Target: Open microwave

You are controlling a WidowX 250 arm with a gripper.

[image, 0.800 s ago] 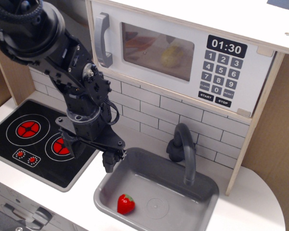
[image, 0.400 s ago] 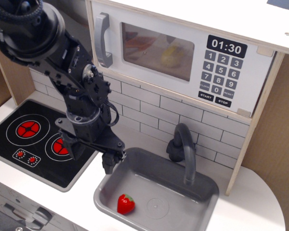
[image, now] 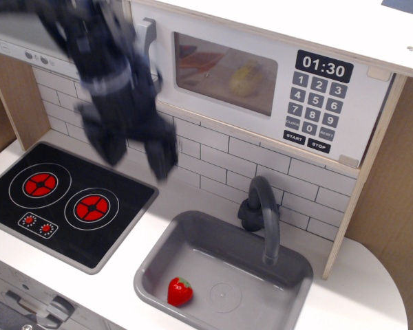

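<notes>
The microwave (image: 261,75) sits shut on the shelf above the tiled wall (its grey handle (image: 146,41) partly behind the arm), the blurred gripper (image: 138,155) hangs above the stove (image: 55,206) with two fingers apart, and a strawberry (image: 179,291) lies in the sink (image: 224,271).

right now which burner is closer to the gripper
The right burner: it lies almost under the blurred gripper, nearer the sink. The left burner sits farther toward the stove's outer edge.
</notes>
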